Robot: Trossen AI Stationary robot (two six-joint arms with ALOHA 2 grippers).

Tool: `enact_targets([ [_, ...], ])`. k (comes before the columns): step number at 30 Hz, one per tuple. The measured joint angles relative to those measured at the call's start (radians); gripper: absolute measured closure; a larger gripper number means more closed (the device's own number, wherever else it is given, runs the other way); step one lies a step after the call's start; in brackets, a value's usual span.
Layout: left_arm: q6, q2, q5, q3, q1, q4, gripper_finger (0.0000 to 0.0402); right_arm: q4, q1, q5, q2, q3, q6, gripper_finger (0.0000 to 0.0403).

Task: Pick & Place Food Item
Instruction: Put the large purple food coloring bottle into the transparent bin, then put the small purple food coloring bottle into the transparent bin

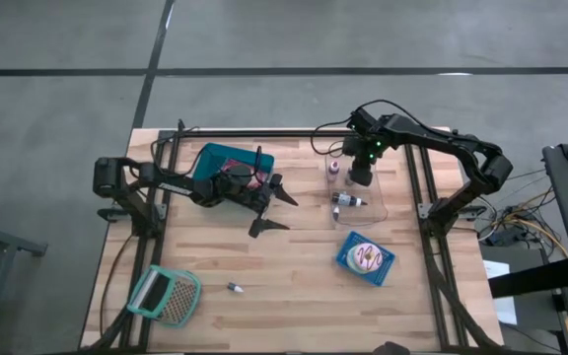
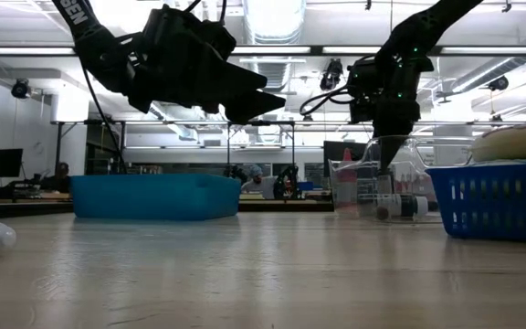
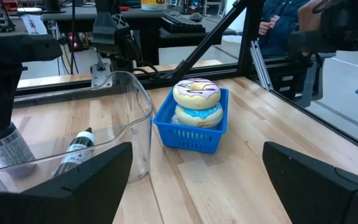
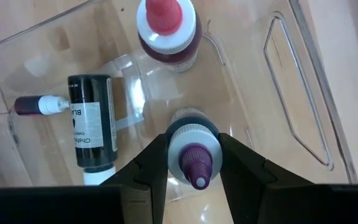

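A clear plastic tray [image 1: 378, 202] at the table's far right holds four small bottles: a red-capped one [image 4: 166, 28] standing, a black one [image 4: 92, 127] lying on its side, a smaller white-tipped one lying by it, and a purple-capped one [image 4: 193, 152] standing. My right gripper [image 4: 194, 171] points down into the tray, shut on the purple-capped bottle. My left gripper [image 1: 272, 204] is open and empty, above the table between a teal bin [image 1: 233, 163] and the tray. A blue basket [image 1: 366, 259] holding two stacked donuts [image 3: 196, 94] stands on the table nearer the front. My right gripper pinches the purple-capped bottle by its white collar [image 4: 178, 138] just below the cap, one finger [image 4: 146, 167] on either side. The fingers come from above, pointing down. The bottle stands upright between them; whether its base is on the tray is hidden.
A small bottle [image 1: 235, 288] lies on the bare wood near the front. A teal-and-white mesh object [image 1: 166, 296] lies at the front left. Black frame rails [image 1: 417, 187] run along the table's sides. People sit beyond the table's far side [image 3: 284, 18].
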Motion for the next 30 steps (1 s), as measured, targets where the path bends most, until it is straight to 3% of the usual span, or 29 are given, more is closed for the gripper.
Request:
enact_targets([
  [2, 0.0, 0.0, 0.0, 0.0, 0.001, 0.0, 0.0035, 0.0, 0.0, 0.001, 0.0, 0.0, 0.01, 0.0284],
  [7, 0.0, 0.0, 0.0, 0.0, 0.001, 0.0, 0.0035, -0.013, -0.001, 0.007, 0.003, -0.004, 0.02, 0.02],
  [10, 0.0, 0.0, 0.001, 0.0, 0.001, 0.0, 0.0035, -0.011, -0.001, 0.007, 0.003, -0.004, 0.022, 0.0177],
  [24, 0.0, 0.0, 0.003, 0.0, 0.001, 0.0, 0.0034, -0.005, 0.0, 0.006, 0.001, -0.004, 0.029, 0.0176],
  [30, 0.0, 0.0, 0.003, 0.0, 0.001, 0.0, 0.0034, -0.005, 0.0, 0.057, -0.011, -0.003, 0.034, 0.0169],
])
